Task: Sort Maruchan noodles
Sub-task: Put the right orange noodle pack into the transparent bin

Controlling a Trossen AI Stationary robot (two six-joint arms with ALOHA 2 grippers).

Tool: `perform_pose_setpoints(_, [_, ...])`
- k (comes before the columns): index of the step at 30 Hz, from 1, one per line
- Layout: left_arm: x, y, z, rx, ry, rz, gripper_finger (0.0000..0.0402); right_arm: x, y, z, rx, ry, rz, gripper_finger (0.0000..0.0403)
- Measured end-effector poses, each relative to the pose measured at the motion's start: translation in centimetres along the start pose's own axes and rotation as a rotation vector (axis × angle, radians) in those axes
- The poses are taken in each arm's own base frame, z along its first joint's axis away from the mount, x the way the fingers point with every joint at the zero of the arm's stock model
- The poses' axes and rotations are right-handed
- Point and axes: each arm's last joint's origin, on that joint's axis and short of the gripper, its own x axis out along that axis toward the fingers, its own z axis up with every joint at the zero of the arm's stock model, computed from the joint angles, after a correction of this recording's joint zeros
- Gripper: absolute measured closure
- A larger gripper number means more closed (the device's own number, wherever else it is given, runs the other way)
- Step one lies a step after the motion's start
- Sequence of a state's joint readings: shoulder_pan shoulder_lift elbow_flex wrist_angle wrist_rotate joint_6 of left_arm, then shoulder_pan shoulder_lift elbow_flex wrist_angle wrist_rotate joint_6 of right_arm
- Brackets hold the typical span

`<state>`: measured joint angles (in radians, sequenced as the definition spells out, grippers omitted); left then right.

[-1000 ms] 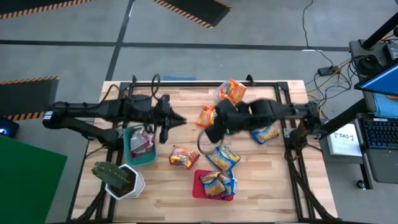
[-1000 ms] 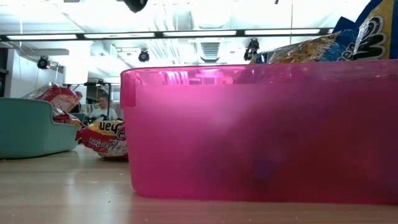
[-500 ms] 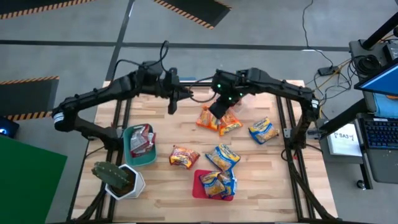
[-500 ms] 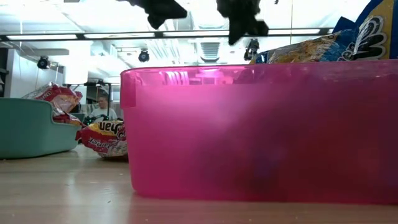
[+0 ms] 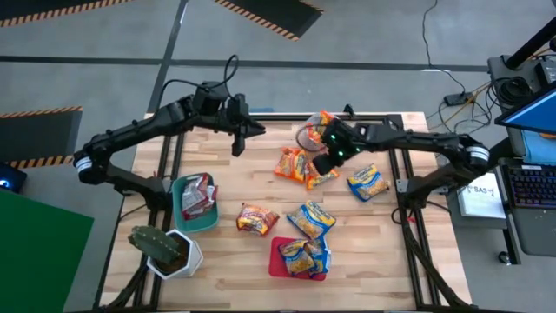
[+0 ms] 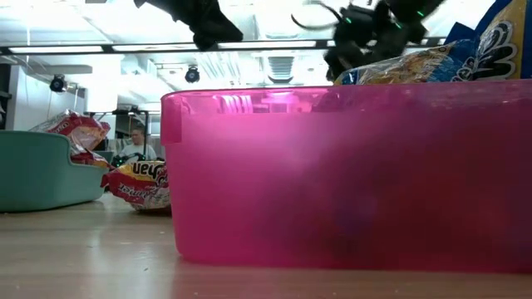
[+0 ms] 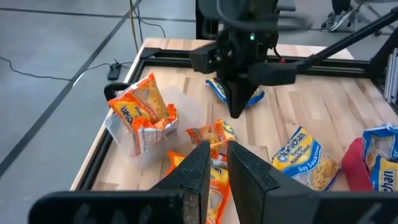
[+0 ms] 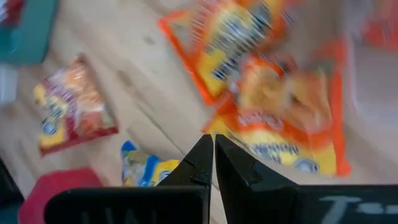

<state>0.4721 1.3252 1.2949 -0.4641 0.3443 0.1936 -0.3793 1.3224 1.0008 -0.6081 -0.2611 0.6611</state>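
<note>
Two orange Maruchan packets (image 5: pixel 291 163) (image 5: pixel 320 176) lie overlapping on the wood table, toward its far edge. My right gripper (image 5: pixel 324 165) (image 8: pixel 213 142) hangs shut just above them, slanting down; in the left wrist view its tips (image 7: pixel 237 113) stand clear of the table. My left gripper (image 5: pixel 240 148) (image 7: pixel 225 154) hovers to their left, shut and empty. Another orange packet (image 5: pixel 325 123) stands in a clear bin (image 7: pixel 121 134) at the far edge. Blue-and-yellow packets (image 5: pixel 368 183) (image 5: pixel 311 219) and a red one (image 5: pixel 257 217) lie flat on the table.
A teal bin (image 5: pixel 181 209) at the left holds silver and red packets. A red bin (image 5: pixel 276 261) near the front edge holds blue-and-yellow packets and fills the low view (image 6: pixel 332 174). A potted cactus (image 5: pixel 163 248) stands at the near left corner.
My right gripper has swung from high over the table's middle toward the far edge, then sunk over the orange packets. My left gripper has gone from beside the teal bin toward the far edge. No packet has moved.
</note>
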Motion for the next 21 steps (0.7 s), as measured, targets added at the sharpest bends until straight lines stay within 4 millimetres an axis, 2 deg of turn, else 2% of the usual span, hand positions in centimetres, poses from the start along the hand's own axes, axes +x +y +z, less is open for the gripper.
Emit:
perform_pose_setpoints(5, [0.9, 0.4, 0.0, 0.006, -0.01, 0.005, 0.0365, 1.2, -3.4, -2.3, 0.271, 0.016, -0.039, 0.039])
perform_pose_setpoints(9, [1.9, 1.0, 0.0, 0.006, -0.032, 0.017, 0.0365, 1.6, -4.7, -3.0, 0.328, 0.038, -0.063, 0.0358])
perform_pose_setpoints(17, [3.0, 2.0, 0.2, -0.059, -0.092, 0.04, 0.0365, 1.5, -6.4, -2.0, 0.236, 0.041, -0.059, 0.0228])
perform_pose_setpoints(21, [2.9, 2.3, 0.4, -0.063, -0.113, 0.05, 0.0365, 1.5, -6.7, -1.7, -0.018, 0.008, -0.095, 0.0175])
